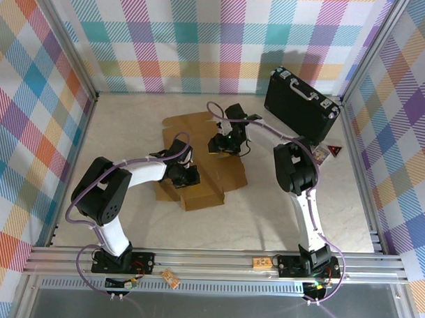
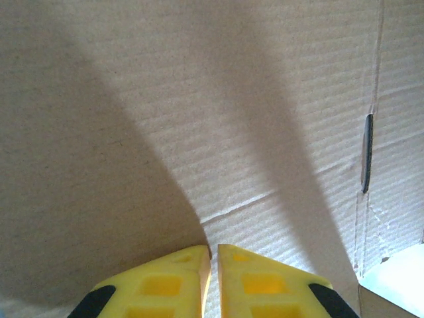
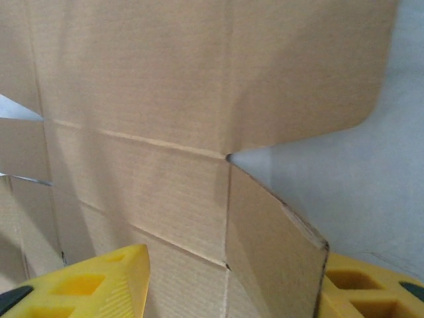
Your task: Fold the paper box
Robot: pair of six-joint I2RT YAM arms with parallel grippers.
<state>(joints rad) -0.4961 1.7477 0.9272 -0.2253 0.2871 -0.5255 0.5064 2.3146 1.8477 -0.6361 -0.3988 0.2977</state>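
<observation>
On the near side of the paper box (image 1: pixel 208 183), a wide strip of bare worktop (image 1: pixel 252 223) reaches to the metal rail (image 1: pixel 216 260).

The box is a brown corrugated sheet that lies open and mostly flat at the middle of the worktop. It is not closed into a box shape.

The left claw (image 1: pixel 189 176) is over the near-left part of the box. In the left wrist view its yellow tips (image 2: pixel 214 250) are close together with only a narrow gap, and nothing is between them. They are low over the ribbed board; I cannot tell if they touch it. The board shows one light crease and, further right, a thin dark slot (image 2: pixel 366 152) beside a cut line.

The right claw (image 1: pixel 223 144) is over the far part of the box. In the right wrist view this claw (image 3: pixel 235 265) is spread. A small flap (image 3: pixel 275 245) stands up between the fingers. Its cut edge is just beside the finger on the right of that view (image 3: pixel 361 288), and the other finger is apart from it. Behind the flap is a larger panel with a rounded corner (image 3: pixel 311 73), and pale worktop shows beside it.

Left of the box the worktop is bare up to the checked wall (image 1: pixel 32 125). Beyond the far edge of the box there is only a narrow strip. To the far right of the box, well apart from it, a black case (image 1: pixel 302 105) stands tilted near the wall.
</observation>
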